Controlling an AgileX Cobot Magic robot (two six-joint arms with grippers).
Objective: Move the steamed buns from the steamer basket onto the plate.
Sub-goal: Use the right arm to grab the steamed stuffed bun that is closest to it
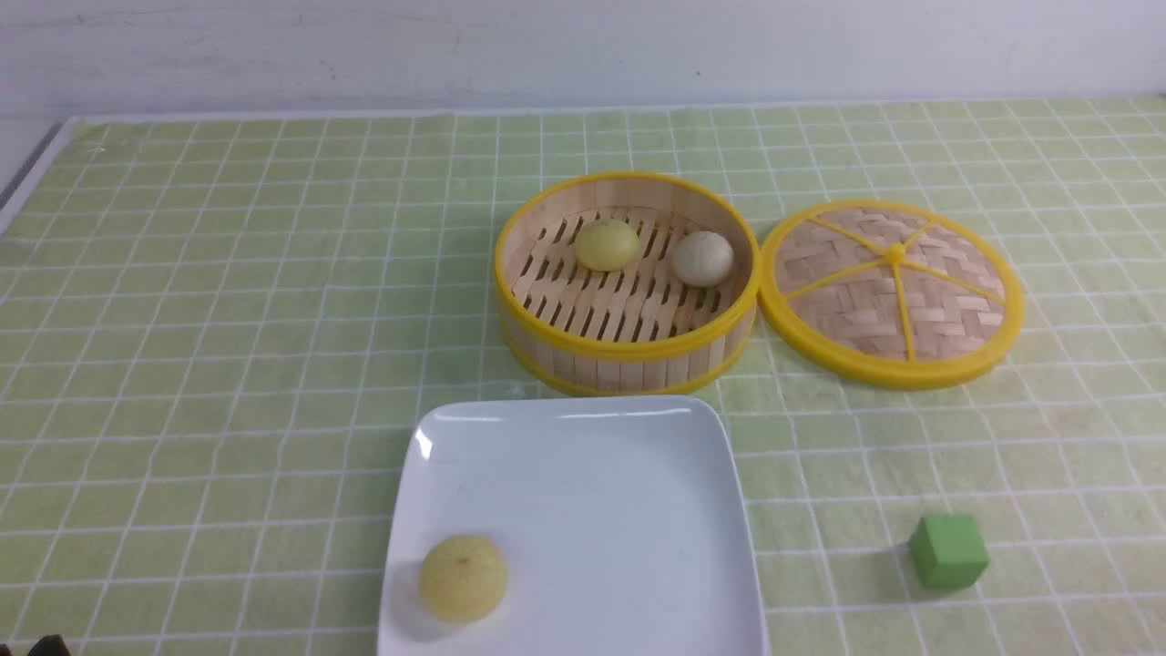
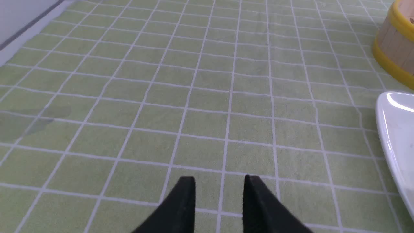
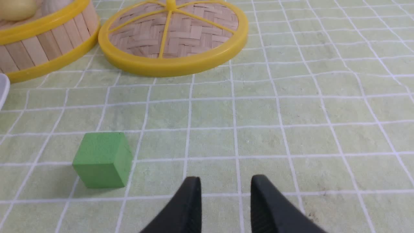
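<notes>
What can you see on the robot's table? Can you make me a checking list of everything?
Surface: green checked cloth, lying flat.
Job's things: one yellow bun and one greyish-white bun in the steamer basket; a second yellow bun on the plate.
Clutter: lid flat beside the basket, on its right; green cube right of the plate.
Grippers: left gripper open, empty; right gripper open, empty.
Cables: nothing seen.
Surroundings: white wall beyond the cloth.

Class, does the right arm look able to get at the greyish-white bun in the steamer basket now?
Probably yes: the greyish-white round bun lies uncovered in the yellow-rimmed bamboo basket, its woven lid lying alongside, and the open right claw holds nothing.
</notes>
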